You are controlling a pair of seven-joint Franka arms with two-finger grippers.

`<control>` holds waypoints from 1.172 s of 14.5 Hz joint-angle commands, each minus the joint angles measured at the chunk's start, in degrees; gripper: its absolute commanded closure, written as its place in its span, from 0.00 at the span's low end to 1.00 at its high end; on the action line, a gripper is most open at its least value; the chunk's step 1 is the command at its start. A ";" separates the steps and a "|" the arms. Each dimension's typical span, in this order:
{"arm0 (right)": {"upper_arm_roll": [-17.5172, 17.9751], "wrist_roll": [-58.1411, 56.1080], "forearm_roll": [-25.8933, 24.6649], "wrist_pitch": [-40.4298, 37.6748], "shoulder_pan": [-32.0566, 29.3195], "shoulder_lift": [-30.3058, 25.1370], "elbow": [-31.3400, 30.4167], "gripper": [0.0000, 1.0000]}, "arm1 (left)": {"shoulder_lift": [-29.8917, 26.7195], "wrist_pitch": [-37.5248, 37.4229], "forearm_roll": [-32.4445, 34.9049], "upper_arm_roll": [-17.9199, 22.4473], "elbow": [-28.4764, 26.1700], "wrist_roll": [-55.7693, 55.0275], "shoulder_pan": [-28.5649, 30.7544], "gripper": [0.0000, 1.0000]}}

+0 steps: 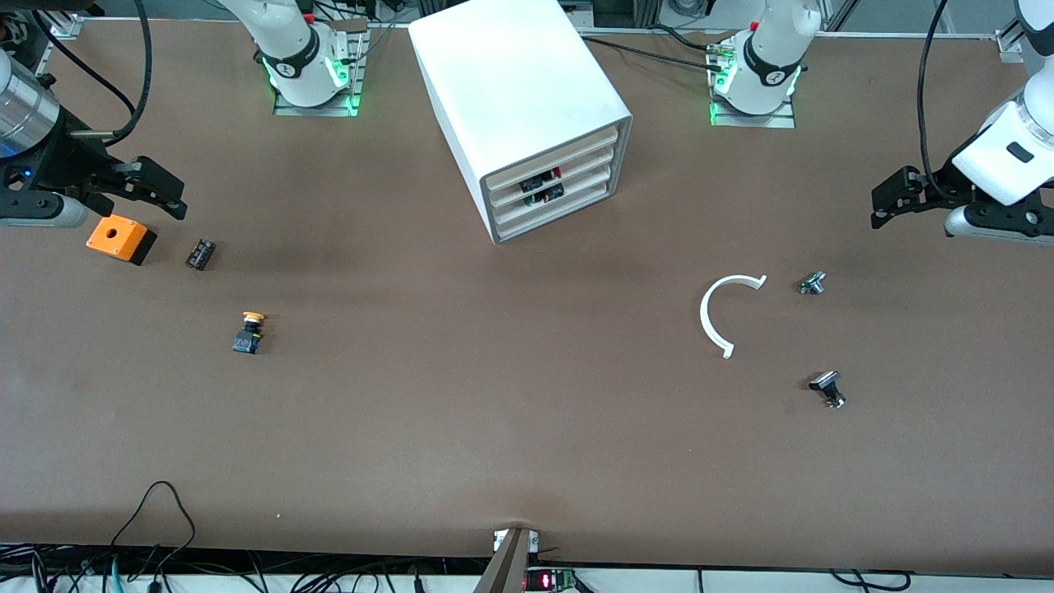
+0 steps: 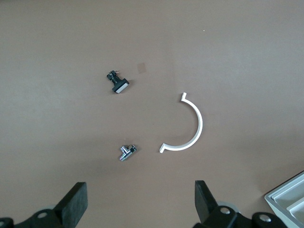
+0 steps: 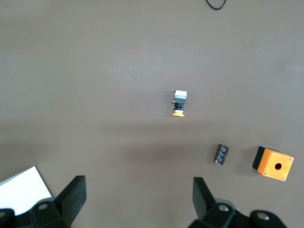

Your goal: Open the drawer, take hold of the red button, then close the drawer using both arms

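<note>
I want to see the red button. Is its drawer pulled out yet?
No, the drawer sits flush in the white cabinet, with the red button only peeking through its front notch.
</note>
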 commanded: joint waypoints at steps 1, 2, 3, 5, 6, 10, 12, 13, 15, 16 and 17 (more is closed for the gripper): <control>0.95 -0.05 -0.73 -0.09 -0.85 -0.56 0.49 0.01 | 1.53 -1.45 0.56 0.26 2.43 1.11 -0.49 0.01; 0.95 -0.04 -0.82 -0.18 -0.85 -0.48 0.58 0.01 | 2.05 -1.45 0.47 0.26 3.39 1.10 -0.49 0.01; 0.95 -0.39 -0.65 -0.18 -0.85 -0.13 0.58 0.01 | 2.32 -1.45 0.56 0.17 3.66 0.76 -0.57 0.01; 0.86 -0.22 -0.73 -0.53 -0.85 -0.04 0.84 0.01 | 2.58 -1.45 0.47 -0.44 3.93 0.66 -0.49 0.01; 0.95 -0.83 -0.91 -0.70 -0.85 0.14 0.84 0.01 | 2.59 -1.71 0.30 -0.53 3.84 0.93 -0.40 0.01; 1.04 -0.84 -4.06 -1.14 1.68 1.01 0.58 0.01 | 2.76 -4.95 -3.11 -1.67 4.10 1.10 -0.49 0.01; 1.04 0.13 -3.55 -1.67 2.58 1.63 0.23 0.01 | 3.28 -10.03 -9.08 -1.67 4.11 1.19 -0.40 0.01; 1.04 0.13 -3.46 -1.76 2.58 2.59 0.23 0.01 | 3.90 -12.06 -11.89 -1.67 4.11 1.19 -0.40 0.01; 1.04 0.22 -2.93 -0.89 3.19 3.82 0.23 0.01 | 4.34 -16.54 -16.38 -2.20 4.11 1.11 -0.57 0.01; 1.04 1.35 -1.71 -0.19 4.06 4.53 0.49 0.01 | 5.13 -18.56 -19.45 -2.81 4.11 1.02 -0.57 0.01; 1.04 5.10 -0.92 1.30 5.11 5.49 0.49 0.01 | 6.27 -20.93 -23.13 -2.90 4.11 1.10 -0.40 0.01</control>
